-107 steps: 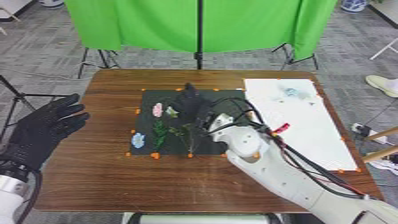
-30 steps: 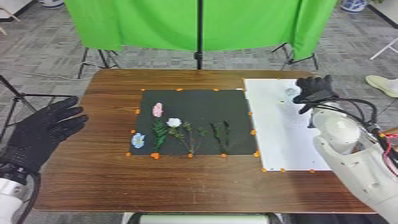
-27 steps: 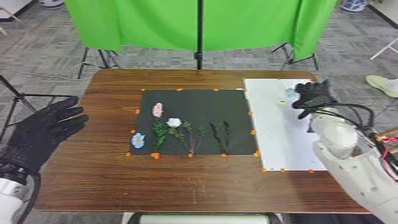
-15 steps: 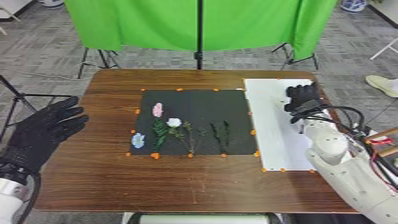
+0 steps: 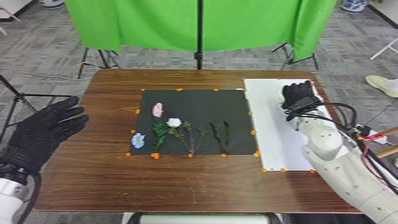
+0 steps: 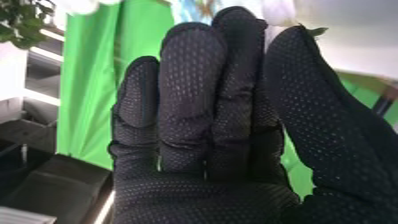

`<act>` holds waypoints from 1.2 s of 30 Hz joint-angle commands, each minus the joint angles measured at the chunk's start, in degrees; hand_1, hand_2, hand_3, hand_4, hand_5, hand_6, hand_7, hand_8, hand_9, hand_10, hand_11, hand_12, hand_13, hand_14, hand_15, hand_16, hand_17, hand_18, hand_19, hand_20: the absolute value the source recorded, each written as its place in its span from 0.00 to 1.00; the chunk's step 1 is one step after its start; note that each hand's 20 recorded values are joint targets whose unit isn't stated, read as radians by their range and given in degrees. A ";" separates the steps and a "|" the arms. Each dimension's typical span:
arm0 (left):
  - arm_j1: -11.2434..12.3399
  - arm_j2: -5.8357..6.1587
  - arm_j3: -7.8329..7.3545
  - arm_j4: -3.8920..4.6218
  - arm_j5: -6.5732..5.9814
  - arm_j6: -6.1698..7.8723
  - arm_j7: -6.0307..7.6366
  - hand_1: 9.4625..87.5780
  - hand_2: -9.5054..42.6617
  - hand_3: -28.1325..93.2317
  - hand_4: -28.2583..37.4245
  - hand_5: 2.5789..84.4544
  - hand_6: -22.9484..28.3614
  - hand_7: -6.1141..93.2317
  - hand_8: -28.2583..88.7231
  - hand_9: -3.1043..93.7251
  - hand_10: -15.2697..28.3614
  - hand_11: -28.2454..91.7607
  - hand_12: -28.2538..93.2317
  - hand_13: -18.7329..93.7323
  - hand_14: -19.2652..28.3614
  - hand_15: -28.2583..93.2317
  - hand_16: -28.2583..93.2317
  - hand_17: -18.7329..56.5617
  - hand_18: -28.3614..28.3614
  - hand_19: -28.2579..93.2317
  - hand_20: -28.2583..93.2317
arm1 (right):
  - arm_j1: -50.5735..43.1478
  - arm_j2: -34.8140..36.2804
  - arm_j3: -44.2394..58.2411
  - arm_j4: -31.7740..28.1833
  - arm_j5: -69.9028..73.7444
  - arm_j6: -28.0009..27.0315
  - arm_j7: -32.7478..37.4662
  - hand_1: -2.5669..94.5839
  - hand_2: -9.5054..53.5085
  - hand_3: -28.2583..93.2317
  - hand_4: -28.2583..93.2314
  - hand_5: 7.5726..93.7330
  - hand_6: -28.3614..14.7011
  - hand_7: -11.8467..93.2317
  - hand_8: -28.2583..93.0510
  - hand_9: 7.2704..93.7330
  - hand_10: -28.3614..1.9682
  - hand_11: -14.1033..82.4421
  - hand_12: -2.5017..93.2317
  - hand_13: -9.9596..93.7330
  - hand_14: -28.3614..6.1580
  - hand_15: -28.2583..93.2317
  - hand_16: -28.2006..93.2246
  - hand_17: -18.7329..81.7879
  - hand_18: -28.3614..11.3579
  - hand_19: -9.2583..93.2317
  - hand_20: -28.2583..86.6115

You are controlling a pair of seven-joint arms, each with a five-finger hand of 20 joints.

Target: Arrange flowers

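Head view: the right hand (image 5: 299,95) is closed over the white sheet (image 5: 275,145); the right wrist view has a blue bloom (image 6: 190,11) beyond its fingers. Closing on the petals instead of the stem could crush or drop it. On the black mat (image 5: 191,100), the white rose (image 5: 173,122) and leafy stems (image 5: 220,137) lie loose, so trailing cables (image 5: 342,107) might drag them askew.

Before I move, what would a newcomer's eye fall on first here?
Probably the bright green cloth hanging behind the table. Next, the black mat near the table's middle, with a pink flower, a white flower and a blue flower towards its left. Then the black-gloved right hand at the far part of the white sheet, right of the mat.
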 commanded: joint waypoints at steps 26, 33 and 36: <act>-0.12 -0.08 0.99 0.45 -0.08 -0.01 -0.66 0.21 0.20 0.83 0.05 0.41 0.52 0.26 0.14 0.35 0.64 0.46 0.35 0.38 0.73 0.57 0.21 0.14 0.89 0.63 0.30 | 3.28 -8.97 -13.93 -13.53 1.49 3.20 -14.66 0.52 0.00 0.92 0.00 0.78 0.74 0.55 0.11 0.98 0.90 0.33 0.51 0.87 0.83 0.66 0.53 0.48 0.32 0.84 0.60; -0.25 -0.08 0.97 0.46 -0.06 -0.14 -0.87 0.21 0.20 0.83 0.05 0.41 0.52 0.26 0.14 0.35 0.64 0.46 0.35 0.38 0.73 0.57 0.21 0.14 0.89 0.63 0.30 | 3.78 -10.48 -15.90 -13.19 0.55 1.93 -14.49 0.51 0.00 0.93 0.00 0.78 0.74 0.55 0.11 0.98 0.90 0.33 0.51 0.87 0.82 0.66 0.53 0.48 0.32 0.84 0.60; -0.49 -0.03 1.10 0.54 -0.03 -0.23 -0.95 0.21 0.20 0.83 0.05 0.41 0.52 0.26 0.14 0.35 0.64 0.46 0.35 0.38 0.73 0.57 0.21 0.14 0.89 0.63 0.30 | 4.62 -11.74 -16.76 -12.03 -0.28 1.76 -14.15 0.51 0.00 0.93 0.00 0.78 0.74 0.55 0.11 0.98 0.90 0.33 0.51 0.87 0.82 0.67 0.53 0.48 0.32 0.84 0.60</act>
